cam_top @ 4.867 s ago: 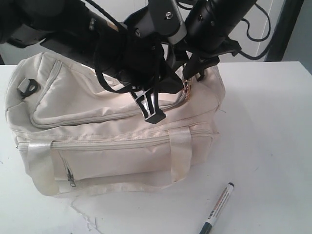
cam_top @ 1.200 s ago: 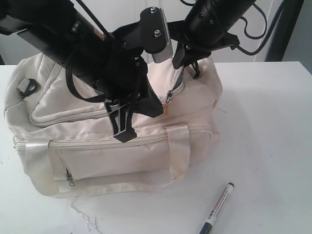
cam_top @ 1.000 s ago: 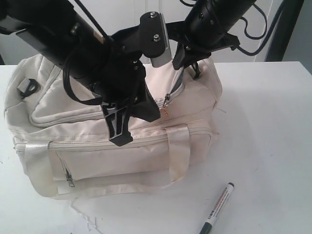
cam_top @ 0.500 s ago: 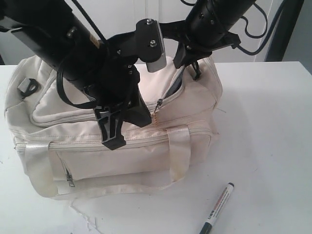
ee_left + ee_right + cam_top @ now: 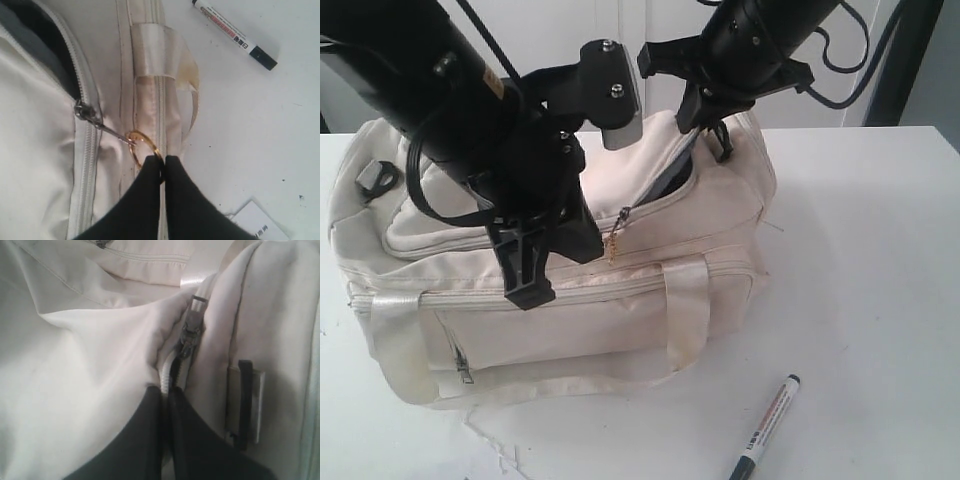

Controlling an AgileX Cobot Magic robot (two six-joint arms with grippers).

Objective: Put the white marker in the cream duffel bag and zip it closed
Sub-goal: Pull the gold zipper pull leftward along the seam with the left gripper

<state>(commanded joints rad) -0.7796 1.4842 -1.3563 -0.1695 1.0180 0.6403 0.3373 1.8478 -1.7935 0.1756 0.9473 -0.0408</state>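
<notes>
Cream fabric has parted further along the top of the cream duffel bag [image 5: 570,320]: the slider [image 5: 82,109] now sits farther toward the left of the exterior view than it did a second ago, and much farther than some seconds back, when the zip was closed nearly to the right-hand end. A longer strip of dark lining [image 5: 670,175] shows in the gap. The white marker [image 5: 765,428] has not moved. It lies on the table [image 5: 860,250] in front of the bag's right end, well apart from it, black cap pointing away from the bag's front.

The left gripper [image 5: 161,162] is pinched tight on the gold ring [image 5: 142,147] that hangs off the slider by a thin metal link. It sits over the bag's front seam, just beside the handle strap [image 5: 160,50]. Its arm comes in from the upper left, angled down across the bag's top, and has travelled leftward with the slider.

The right gripper [image 5: 165,390] is clamped on the bag's fabric at the end of the zip. Its arm reaches down from above at the bag's right end, where it was before.
</notes>
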